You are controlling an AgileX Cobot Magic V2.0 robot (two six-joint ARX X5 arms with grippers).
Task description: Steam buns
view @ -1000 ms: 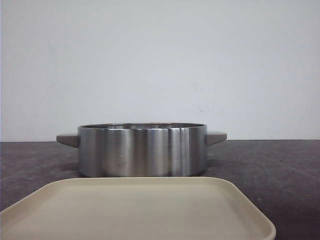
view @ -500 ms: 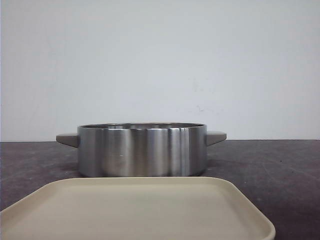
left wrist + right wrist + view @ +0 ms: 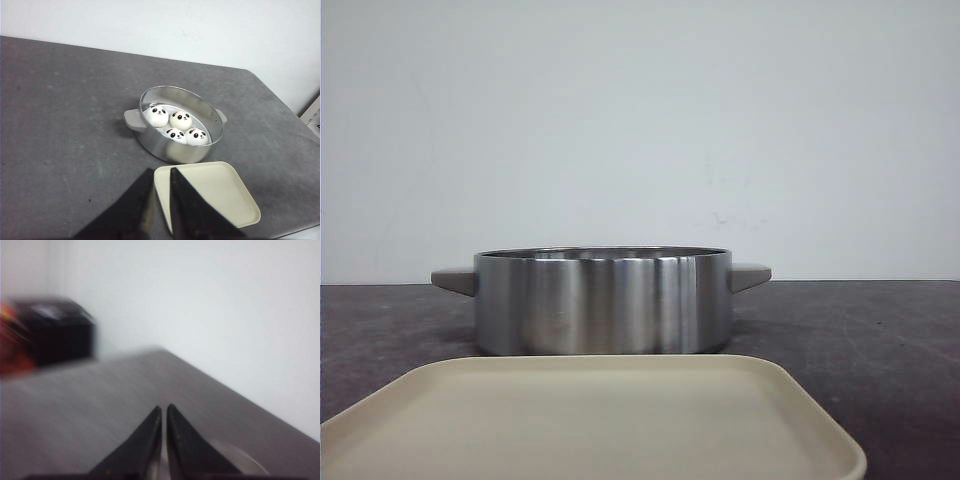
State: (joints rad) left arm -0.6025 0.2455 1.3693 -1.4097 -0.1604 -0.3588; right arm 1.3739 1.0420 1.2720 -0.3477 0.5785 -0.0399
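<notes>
Several white panda-faced buns point(image 3: 180, 119) sit together inside a round steel pot point(image 3: 165, 147) point(image 3: 603, 300) with two grey handles. From the front view the pot's wall hides the buns. My left gripper point(image 3: 161, 172) hovers well above the table on the near side of the pot, over the edge of a beige tray point(image 3: 215, 192). Its jaws are almost together with nothing between them. My right gripper point(image 3: 163, 409) shows in a blurred picture, jaws together and empty, over dark table. Neither gripper appears in the front view.
The beige tray point(image 3: 600, 420) lies empty just in front of the pot. A black box with red on it point(image 3: 50, 332) stands at the table's far end in the right wrist view. A shiny round rim point(image 3: 240, 460) peeks from behind the right fingers.
In the front view the pot and tray sit very slightly further left than before; nothing else differs.
</notes>
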